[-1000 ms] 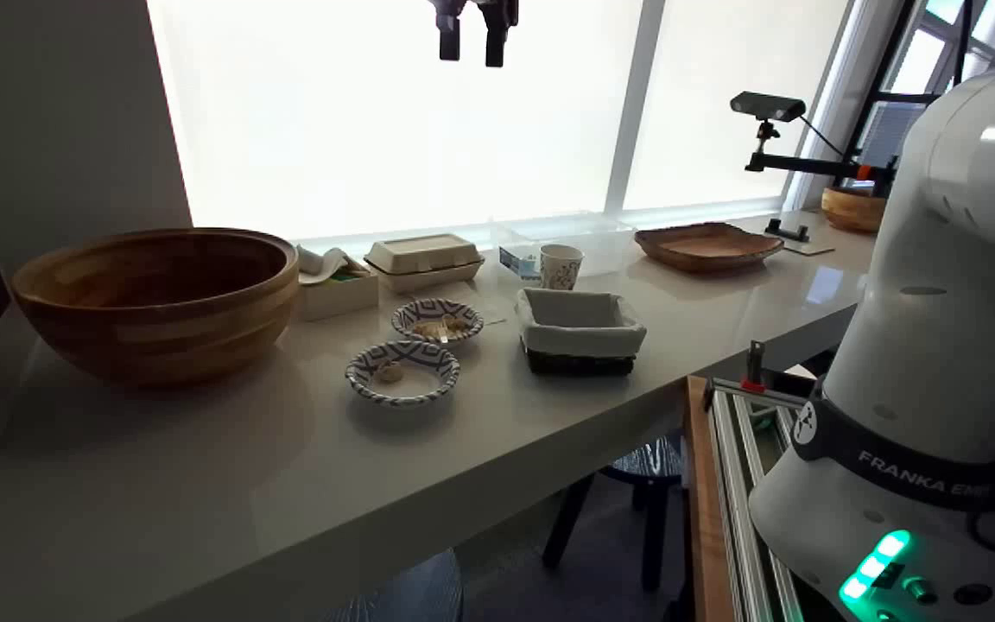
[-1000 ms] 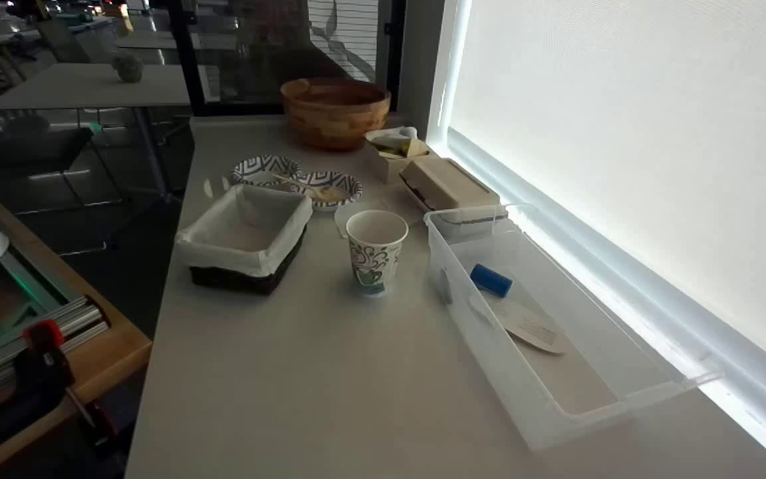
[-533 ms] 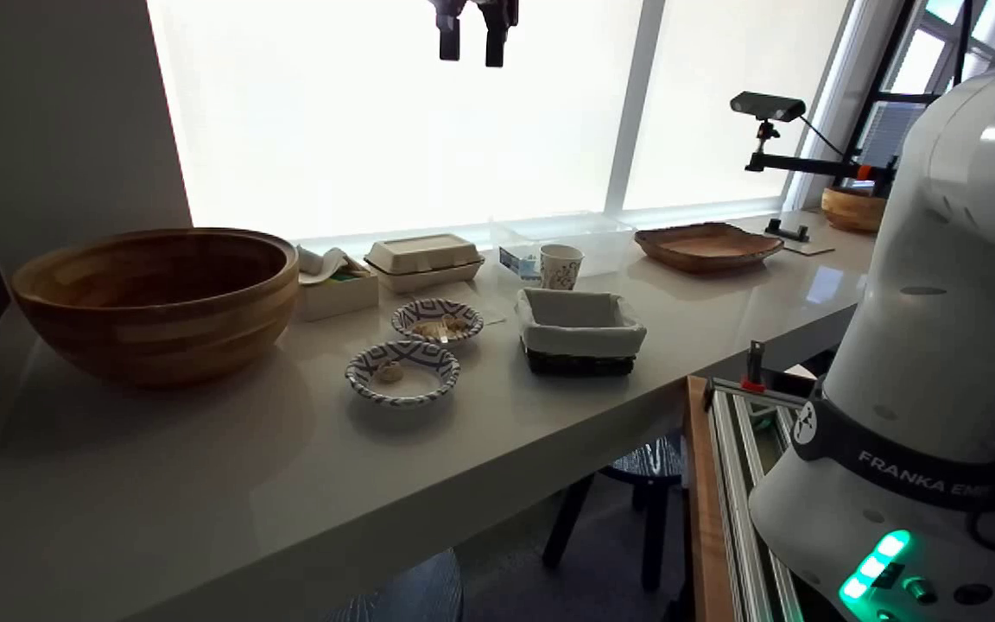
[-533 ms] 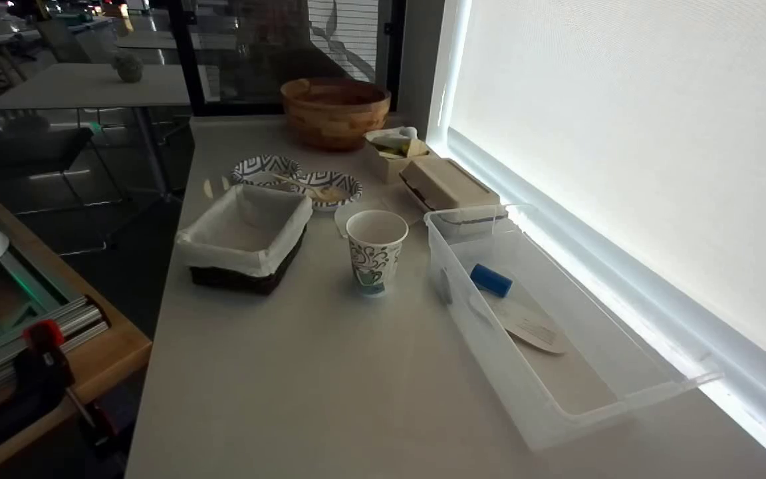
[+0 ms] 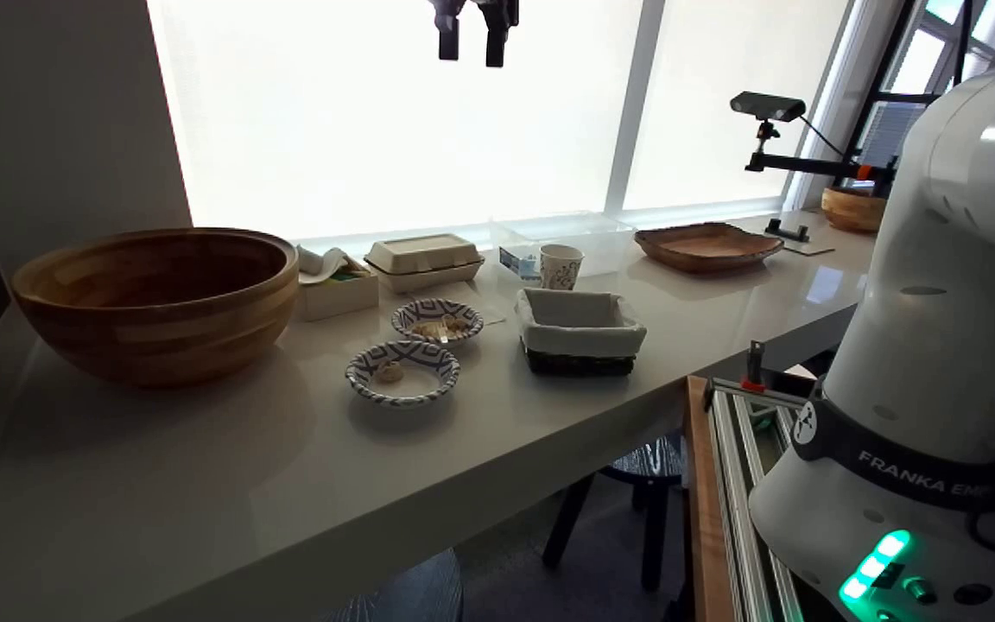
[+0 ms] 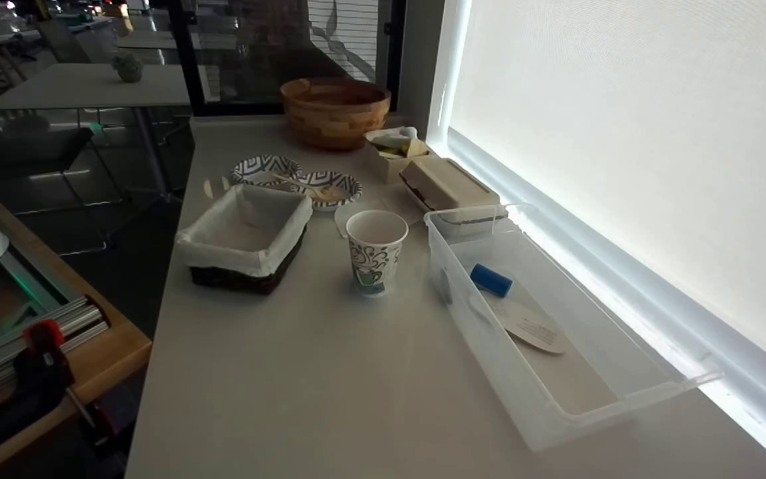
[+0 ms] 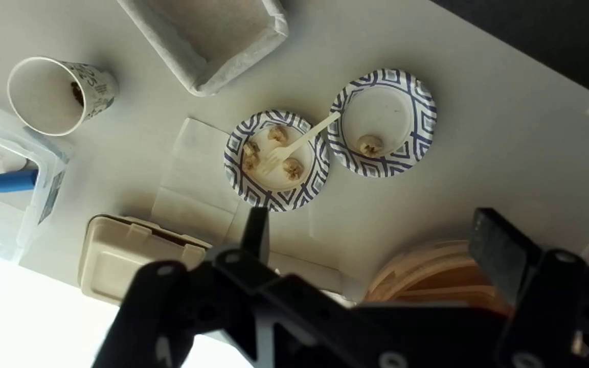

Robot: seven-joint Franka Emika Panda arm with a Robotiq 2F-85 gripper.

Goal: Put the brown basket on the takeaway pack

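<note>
Brown basket (image 5: 582, 335) and takeaway box (image 5: 424, 259) sit apart on the bench (image 5: 307, 449); claw (image 5: 472, 61) gapes empty, lifting and placing undone.

One basket (image 5: 581, 363) (two patterned dishes (image 7: 379, 115))

- You look to be in an office break area: your long counter (image 6: 303, 386) runs beside a bright window shade (image 6: 622, 146) at its back edge.
- Framed glass (image 6: 250, 60) stands at the short edge by the wooden bowl (image 6: 333, 124); off that edge's front corner you can see a pale table (image 6: 77, 81) and dark chairs (image 6: 37, 153).
- Below the front edge you have dark stools (image 5: 655, 462).
- Between the edges sit patterned paper bowls (image 7: 421, 120) with small food pieces (image 7: 292, 168), a paper cup (image 6: 373, 259) and a takeaway pack (image 6: 449, 185).
- Near the front edge your robot arm (image 5: 921, 345) rises from a wood-edged bench (image 5: 707, 501) with metal rails (image 6: 84, 318), a lab-like touch.
</note>
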